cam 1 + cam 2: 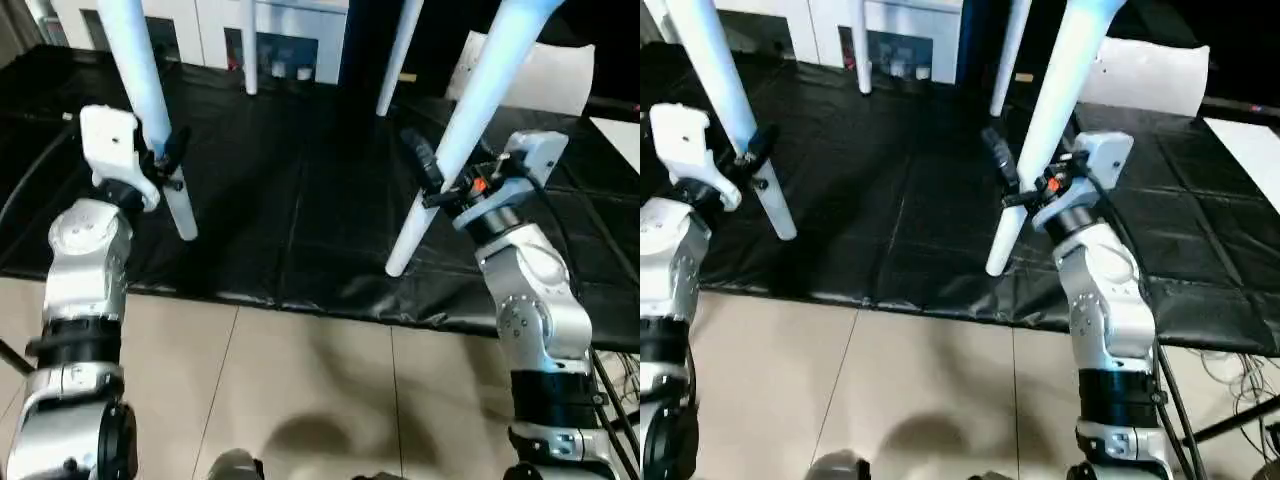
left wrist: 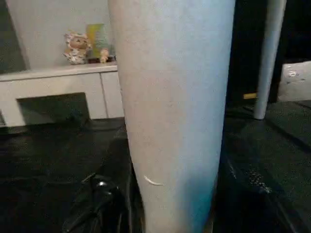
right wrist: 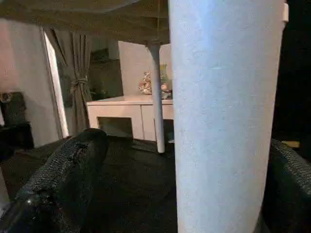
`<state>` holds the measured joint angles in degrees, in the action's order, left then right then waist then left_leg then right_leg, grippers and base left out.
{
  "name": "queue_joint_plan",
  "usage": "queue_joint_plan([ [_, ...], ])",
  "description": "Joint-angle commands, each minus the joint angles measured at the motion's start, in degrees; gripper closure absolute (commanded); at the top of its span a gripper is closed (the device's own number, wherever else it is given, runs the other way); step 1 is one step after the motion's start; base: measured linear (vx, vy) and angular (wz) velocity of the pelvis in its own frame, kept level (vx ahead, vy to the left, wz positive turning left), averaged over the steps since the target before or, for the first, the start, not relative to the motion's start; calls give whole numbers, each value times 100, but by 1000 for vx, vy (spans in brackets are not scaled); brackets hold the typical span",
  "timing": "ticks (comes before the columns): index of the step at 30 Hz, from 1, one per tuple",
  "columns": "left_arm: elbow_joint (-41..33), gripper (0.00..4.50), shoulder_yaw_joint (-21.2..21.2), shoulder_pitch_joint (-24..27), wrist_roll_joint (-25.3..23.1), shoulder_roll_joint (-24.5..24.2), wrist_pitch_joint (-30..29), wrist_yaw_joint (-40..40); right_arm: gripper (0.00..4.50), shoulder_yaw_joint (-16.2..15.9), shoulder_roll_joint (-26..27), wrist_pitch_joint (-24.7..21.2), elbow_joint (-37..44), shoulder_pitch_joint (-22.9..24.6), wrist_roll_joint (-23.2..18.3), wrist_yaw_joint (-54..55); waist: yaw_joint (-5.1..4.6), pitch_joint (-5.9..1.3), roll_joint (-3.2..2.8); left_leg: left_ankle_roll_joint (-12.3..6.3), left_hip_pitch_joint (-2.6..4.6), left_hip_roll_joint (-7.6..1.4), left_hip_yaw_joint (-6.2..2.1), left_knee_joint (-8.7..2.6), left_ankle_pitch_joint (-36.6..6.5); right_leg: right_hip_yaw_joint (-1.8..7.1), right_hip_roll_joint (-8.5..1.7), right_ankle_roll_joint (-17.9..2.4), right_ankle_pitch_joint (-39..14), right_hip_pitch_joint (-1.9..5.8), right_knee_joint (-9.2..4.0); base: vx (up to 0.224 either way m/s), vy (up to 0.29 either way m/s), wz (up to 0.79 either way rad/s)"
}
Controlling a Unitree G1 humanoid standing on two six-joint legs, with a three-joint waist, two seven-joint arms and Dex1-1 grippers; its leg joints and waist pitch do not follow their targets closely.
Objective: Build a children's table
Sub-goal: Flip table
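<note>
Left gripper [image 1: 165, 160] clamped on a table leg [image 1: 150, 110], right gripper [image 1: 440, 175] wide — straddling another leg [image 1: 455, 140].

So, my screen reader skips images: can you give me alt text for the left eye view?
Two white table legs slant over a black mat, a gripper at each: the left gripper at the left leg, the right gripper at the right leg. Two more legs stand behind.

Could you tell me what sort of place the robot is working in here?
Probably a home-like room or staged test space: a black mat covers the work table, a white cabinet holds small toys, and a curtain hangs nearby.
</note>
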<state>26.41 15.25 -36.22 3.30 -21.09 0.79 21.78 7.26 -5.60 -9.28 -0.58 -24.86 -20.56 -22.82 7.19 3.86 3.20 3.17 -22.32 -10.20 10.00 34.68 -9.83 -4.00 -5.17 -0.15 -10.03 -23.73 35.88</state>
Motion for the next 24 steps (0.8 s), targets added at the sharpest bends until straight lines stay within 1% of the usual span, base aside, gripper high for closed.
queue_joint_plan([
  [1, -234, 278, -586, -155, -335, 38, 265, 89, 0, -508, 32, 2, -55, 75, 193, -104, -81, -494, -200, 332, 170, -251, -96, -451, -1264, 260, -296, -943, -408, 297, -333, 0, 0, 0],
  [2, -383, 278, -473, 30, -252, 47, 233, -19, 0, -478, -51, 246, -275, 132, 419, -69, -98, -491, -203, 358, 171, -255, -96, -454, -1334, 261, -304, -957, -470, 301, -339, 0, 0, 0],
  [3, -440, 278, -425, 116, -208, 57, 256, -35, 0, -456, -78, 323, -338, 172, 470, -76, -127, -473, -178, 357, 168, -247, -91, -464, -1435, 263, -301, -959, -637, 307, -369, 0, 0, 0],
  [4, -490, 243, -376, 178, -148, 73, 238, -28, 0, -438, -88, 357, -375, 198, 483, -84, -133, -471, -180, 354, 164, -248, -97, -466, -1465, 265, -308, -960, -709, 314, -370, 0, 0, 0],
  [5, -582, 222, -223, 439, -66, 43, 275, -57, 0, -369, -87, 394, -388, 351, 474, -81, -151, -466, -115, 331, 167, -268, -95, -473, -1545, 268, -318, -968, -854, 311, -392, 0, 0, 0],
  [6, -636, 208, -148, 585, -31, 9, 310, -52, 0, -377, -83, 412, -338, 461, 472, -101, -147, -456, -129, 276, 169, -272, -92, -480, -1533, 273, -314, -963, -878, 306, -404, 0, 0, 0],
  [7, -660, 208, -112, 667, -17, -12, 347, -52, 0, -389, -81, 424, -297, 531, 476, -118, -162, -444, -123, 256, 162, -277, -99, -493, -1577, 272, -313, -942, -957, 309, -415, 0, 0, 0],
  [8, -707, 199, -86, 743, -10, -32, 387, -45, 0, -422, -91, 428, -237, 614, 489, -146, -182, -459, -103, 231, 169, -269, -92, -486, -1584, 273, -300, -903, -1006, 305, -420, 0, 0, 0],
  [9, -766, 187, -63, 815, 16, -50, 412, -23, 0, -449, -94, 442, -180, 697, 508, -158, -191, -458, -114, 209, 166, -269, -96, -488, -1588, 275, -305, -904, -1044, 303, -423, 0, 0, 0],
  [10, -863, 187, -42, 911, 83, -77, 504, 82, 0, -466, -88, 446, -76, 824, 533, -128, -201, -449, -56, 188, 161, -275, -94, -492, -1610, 273, -306, -886, -1116, 300, -438, 0, 0, 0],
  [11, -996, 174, 7, 1058, 202, -115, 611, 239, 0, -460, -53, 435, 97, 1027, 553, -30, -196, -436, -75, 194, 162, -288, -104, -505, -1634, 278, -325, -865, -1251, 294, -441, 0, 0, 0],
  [12, -1039, 161, 23, 1112, 248, -131, 630, 273, 0, -451, -29, 450, 145, 1097, 561, 21, -211, -428, -88, 207, 165, -298, -109, -518, -1705, 279, -324, -845, -1348, 274, -444, 0, 0, 0],
  [13, -1060, 161, 69, 1151, 338, -129, 651, 320, 0, -430, 4, 451, 210, 1171, 559, 89, -220, -426, -90, 209, 178, -291, -102, -520, -1768, 279, -309, -830, -1409, 257, -464, 0, 0, 0],
  [14, -1084, 156, 153, 1260, 392, -204, 699, 349, 0, -412, 65, 430, 438, 1392, 525, 189, -233, -423, -90, 223, 178, -286, -105, -523, -1843, 281, -307, -833, -1467, 250, -464, 0, 0, 0],
  [15, -1169, 147, 195, 1349, 513, -223, 687, 476, 0, -407, 87, 416, 584, 1529, 518, 240, -222, -413, -127, 247, 185, -288, -112, -529, -1943, 285, -312, -785, -1569, 239, -477, 0, 0, 0],
  [16, -1350, 137, 272, 1525, 647, -268, 634, 608, 0, -399, 111, 360, 873, 1777, 465, 289, -229, -416, -111, 258, 181, -293, -120, -536, -1962, 285, -319, -767, -1574, 249, -477, 0, 0, 0],
  [18, -1647, 117, 357, 1796, 885, -314, 563, 774, 0, -373, 129, 274, 1287, 2143, 372, 351, -236, -409, -157, 266, 176, -295, -125, -555, -2065, 291, -303, -730, -1541, 245, -476, 0, 0, 0],
  [19, -1815, 114, 401, 1939, 1054, -310, 508, 887, 0, -369, 131, 260, 1411, 2270, 345, 360, -235, -408, -187, 278, 187, -296, -132, -557, -2105, 292, -304, -741, -1535, 240, -479, 0, 0, 0],
  [20, -2329, 111, 537, 2391, 1478, -287, 289, 1102, 0, -376, 67, 179, 1772, 2652, 227, 274, -247, -411, -231, 309, 193, -309, -132, -565, -2196, 296, -295, -803, -1436, 232, -473, 0, 0, 0],
  [21, -2545, 105, 584, 2587, 1670, -280, 187, 1182, 0, -380, 32, 139, 1936, 2818, 181, 236, -243, -404, -202, 304, 172, -322, -138, -571, -2209, 296, -302, -836, -1367, 253, -460, 0, 0, 0],
  [22, -2868, 93, 622, 2929, 1869, -280, 48, 1287, 0, -366, -37, 60, 2156, 3057, 78, 163, -243, -378, -285, 276, 182, -309, -129, -584, -2387, 295, -284, -824, -1514, 232, -491, 0, 0, 0],
  [23, -3071, 82, 640, 3153, 1989, -280, -32, 1357, 0, -357, -80, 16, 2289, 3210, 13, 118, -268, -373, -242, 251, 172, -312, -130, -591, -2508, 295, -279, -788, -1659, 245, -519, 0, 0, 0],
  [24, -3278, 82, 646, 3390, 2124, -265, -128, 1406, 0, -352, -139, -29, 2422, 3360, -59, 56, -289, -333, -247, 242, 192, -289, -121, -585, -2794, 294, -264, -688, -2136, 206, -584, 0, 0, 0],
])
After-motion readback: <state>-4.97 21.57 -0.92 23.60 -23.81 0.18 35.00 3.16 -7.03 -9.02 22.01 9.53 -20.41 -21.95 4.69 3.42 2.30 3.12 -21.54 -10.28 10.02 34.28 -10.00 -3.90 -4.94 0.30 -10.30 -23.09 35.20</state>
